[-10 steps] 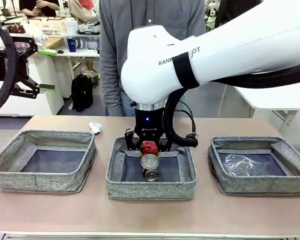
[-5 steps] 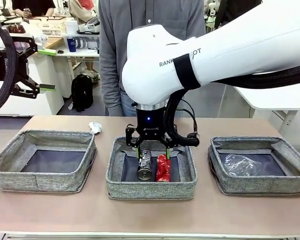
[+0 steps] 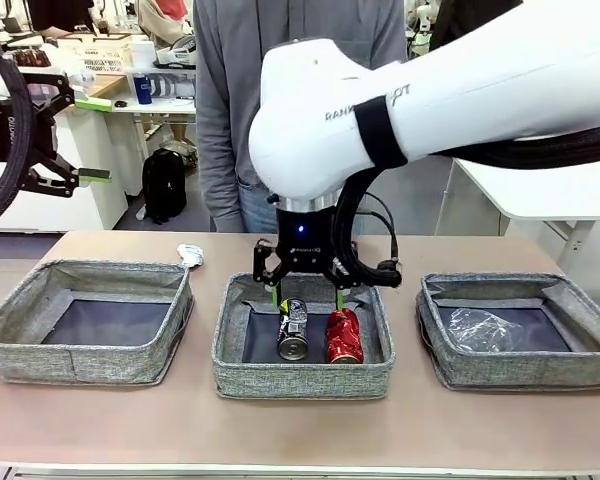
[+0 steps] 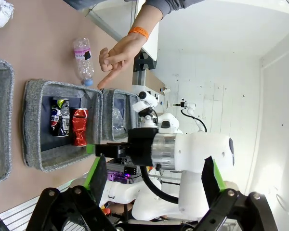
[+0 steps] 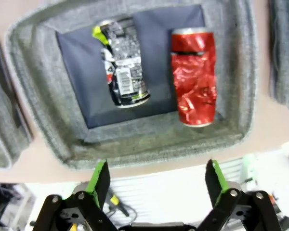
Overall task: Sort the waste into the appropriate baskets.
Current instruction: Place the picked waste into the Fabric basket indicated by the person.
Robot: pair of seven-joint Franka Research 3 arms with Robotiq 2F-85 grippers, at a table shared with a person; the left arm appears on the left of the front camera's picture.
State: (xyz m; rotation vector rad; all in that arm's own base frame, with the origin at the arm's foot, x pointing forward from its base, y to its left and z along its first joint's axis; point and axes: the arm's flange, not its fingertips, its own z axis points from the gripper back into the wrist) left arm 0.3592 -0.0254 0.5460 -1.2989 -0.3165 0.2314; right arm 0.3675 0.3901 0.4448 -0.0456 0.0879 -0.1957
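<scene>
The desk (image 3: 100,420) carries three baskets in a row. The middle basket (image 3: 300,380) is the work zone. The right pincer (image 3: 308,293) hangs well above its base, released, with nothing between the pads. The left pincer (image 4: 154,171) is raised and also released.

A pink-labelled bottle (image 4: 83,57) lies on the desk, not yet sorted. Both cans rest in the middle basket, with the red can (image 3: 343,336) at 3 o'clock of the dark can (image 3: 293,330). A paper wad (image 3: 190,254) lies at 10 o'clock of that basket.

Judgement: the right pincer's pads already clear the soft walls, so swing away.
</scene>
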